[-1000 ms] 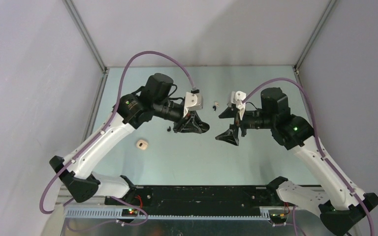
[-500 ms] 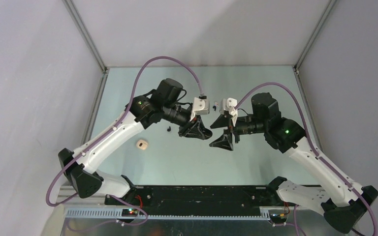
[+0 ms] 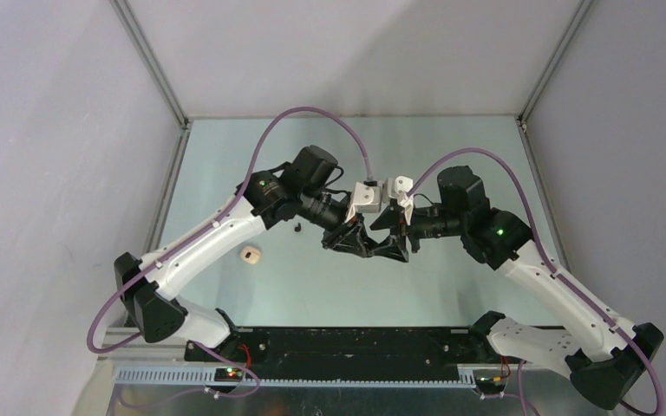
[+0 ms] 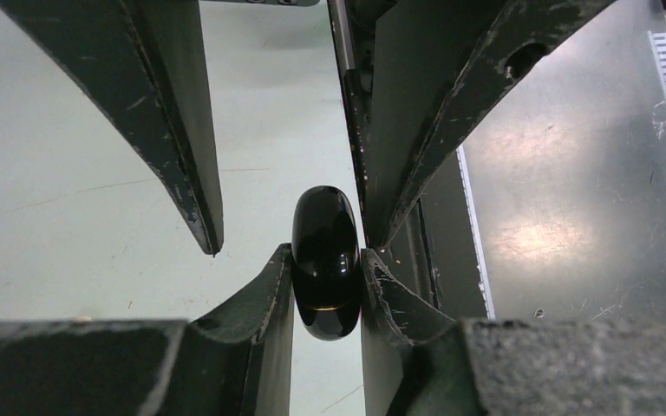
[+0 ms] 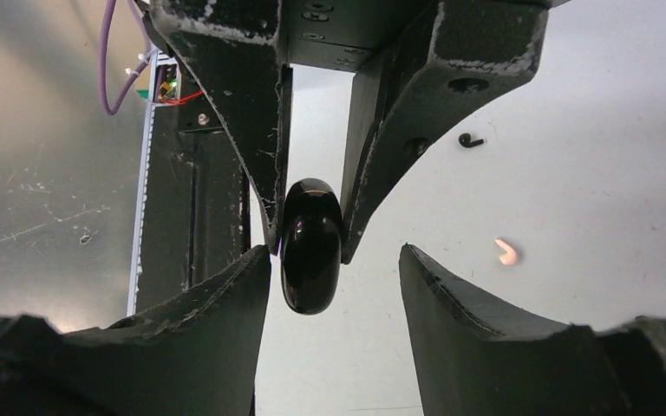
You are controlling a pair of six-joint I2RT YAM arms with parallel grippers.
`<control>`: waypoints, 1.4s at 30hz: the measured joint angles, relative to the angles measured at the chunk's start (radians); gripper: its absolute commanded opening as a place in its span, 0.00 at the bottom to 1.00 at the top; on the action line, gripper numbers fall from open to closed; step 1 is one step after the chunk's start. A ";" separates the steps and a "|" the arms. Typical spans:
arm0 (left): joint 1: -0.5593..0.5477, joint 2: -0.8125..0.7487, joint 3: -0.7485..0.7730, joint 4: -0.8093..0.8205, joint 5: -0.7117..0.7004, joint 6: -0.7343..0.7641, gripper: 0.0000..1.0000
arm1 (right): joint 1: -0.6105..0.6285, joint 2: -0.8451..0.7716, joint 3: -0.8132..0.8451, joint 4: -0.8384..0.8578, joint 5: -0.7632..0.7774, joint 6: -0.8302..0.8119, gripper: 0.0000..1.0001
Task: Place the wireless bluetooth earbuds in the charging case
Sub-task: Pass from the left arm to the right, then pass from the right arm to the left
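We see the left tool [image 4: 327,286] shut tight on a black charging case [image 4: 324,227], which stands on edge between its 2 fingers over the bench [image 3: 451,147]. The right tool [image 5: 334,253] meets it head-on, jaws partly open around the same case. 1 of its fingers looks to touch the case's side and the other stands apart, so the right tool grips nothing. The task's buds lie loose on the bench, well apart from the case: a black earbud [image 5: 470,139] and a pale earbud [image 5: 507,252]. From above, a beige case [image 3: 251,254] sits on the bench near the black earbud.
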 measured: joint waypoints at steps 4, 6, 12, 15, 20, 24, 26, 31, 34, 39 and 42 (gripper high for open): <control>0.000 0.000 0.001 -0.003 -0.006 0.000 0.18 | -0.001 0.000 0.000 -0.023 -0.013 -0.026 0.61; 0.000 0.000 0.001 -0.003 -0.006 0.000 0.18 | -0.003 0.000 0.000 -0.037 -0.021 -0.037 0.61; 0.000 0.000 0.001 -0.003 -0.007 0.003 0.18 | -0.013 0.003 -0.002 -0.065 -0.035 -0.055 0.54; 0.000 0.000 0.001 -0.007 -0.009 0.007 0.18 | -0.014 0.010 -0.002 -0.065 -0.039 -0.059 0.51; 0.000 0.000 0.001 -0.010 -0.013 0.008 0.18 | -0.015 0.012 -0.002 -0.065 -0.040 -0.059 0.38; 0.000 0.000 0.001 -0.008 -0.027 0.016 0.19 | -0.015 0.013 -0.002 -0.071 -0.047 -0.056 0.25; 0.000 0.000 0.002 -0.010 -0.030 0.016 0.20 | -0.016 0.013 -0.002 -0.071 -0.045 -0.058 0.18; 0.000 0.000 0.003 -0.009 -0.034 0.014 0.34 | -0.016 0.013 -0.002 -0.071 -0.045 -0.058 0.05; -0.001 0.000 0.003 -0.005 -0.039 0.011 0.54 | -0.016 0.013 -0.002 -0.071 -0.045 -0.058 0.01; -0.001 0.000 0.003 0.006 -0.058 0.004 0.85 | -0.022 0.013 -0.002 -0.071 -0.048 -0.053 0.00; -0.002 0.000 0.003 0.011 -0.063 -0.002 0.97 | -0.032 0.012 -0.002 -0.071 -0.060 -0.049 0.00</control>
